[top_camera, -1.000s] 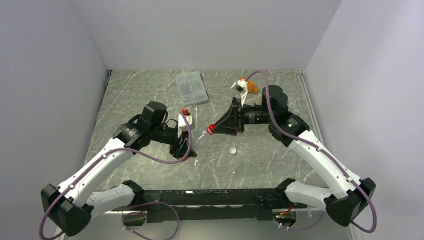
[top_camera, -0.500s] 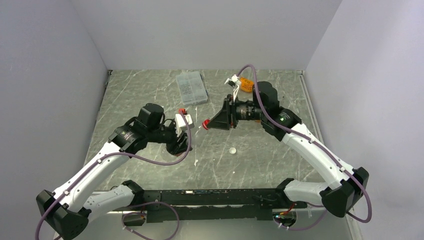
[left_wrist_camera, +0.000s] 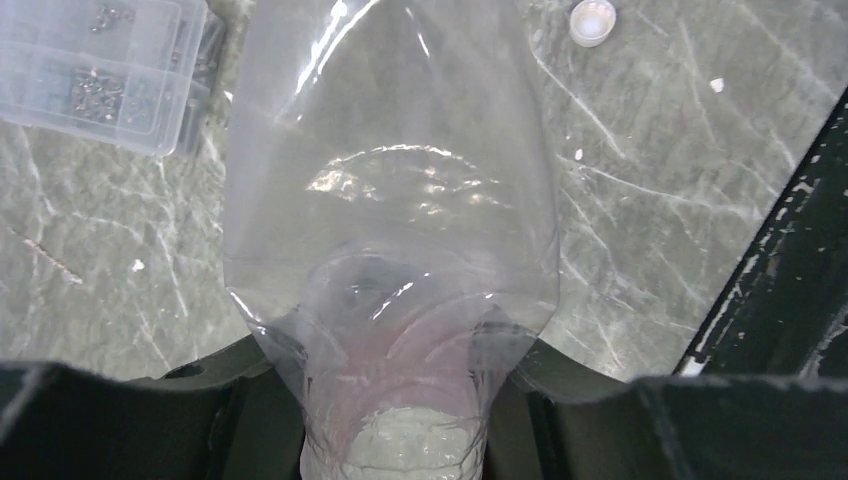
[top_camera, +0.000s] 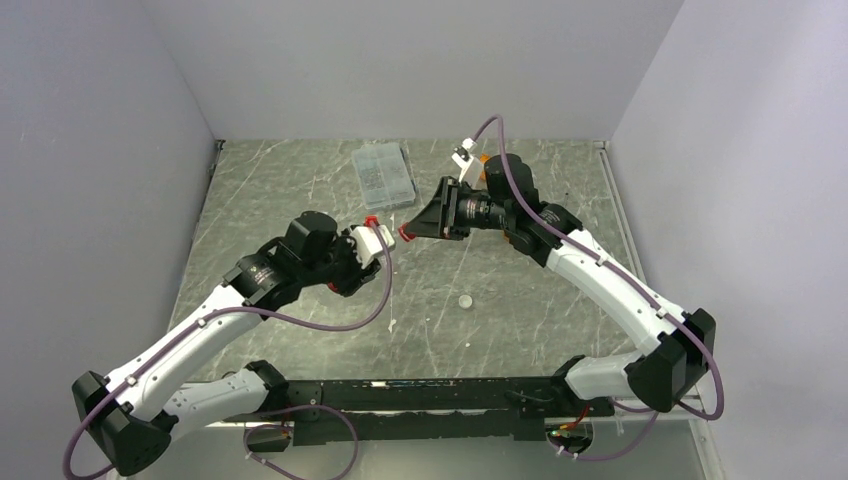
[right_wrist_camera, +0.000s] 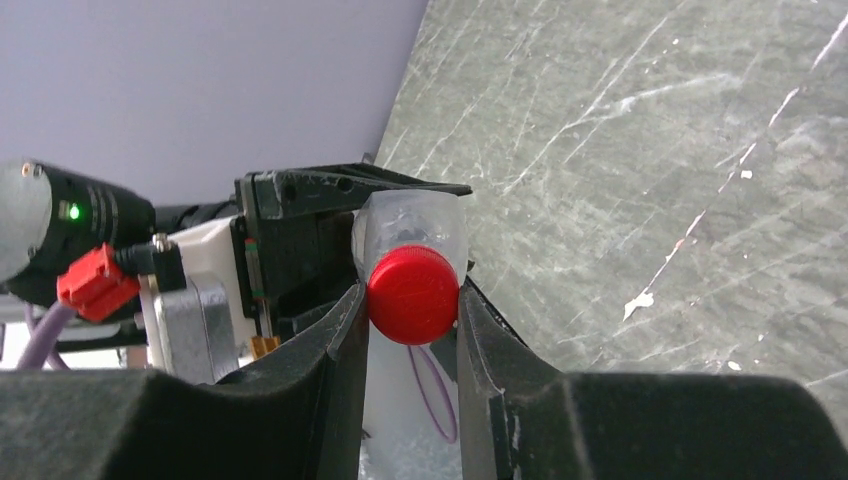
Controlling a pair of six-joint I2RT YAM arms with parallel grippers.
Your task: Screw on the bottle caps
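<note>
Tightly clamped, the right gripper (right_wrist_camera: 411, 296) has its two dark, matte fingers (right_wrist_camera: 335, 350) pressed against opposite sides of the red cap (right_wrist_camera: 412, 292), a smooth round plastic disc that faces the wrist camera flat on. Directly behind the cap is the clear bottle (right_wrist_camera: 412, 215), thin colourless plastic with a rounded outline. The cap lies right against it, though whether it sits on the neck cannot be told. The left gripper (left_wrist_camera: 392, 385) is closed on that same bottle (left_wrist_camera: 390, 200), a black finger hugging each side of the narrower part near the palm. The film-like wall is creased and throws bright glints, and the far end widens and looks somewhat flattened. From above, the two grippers meet tip to tip over the middle of the table (top_camera: 290, 190), the red cap (top_camera: 405, 234) showing as a small dot between them. The tabletop is grey-green stone-patterned sheet with pale veins. A whitish cap (top_camera: 465, 299) lies alone on it, open side up, nearer the arm bases and well apart from both grippers; it also shows as a shallow round cup in the left wrist view (left_wrist_camera: 592, 21). Toward the far wall rests a flat, clear compartment box (top_camera: 383, 175), rectangular and ribbed into small cells holding tiny dark parts (left_wrist_camera: 95, 70).
</note>
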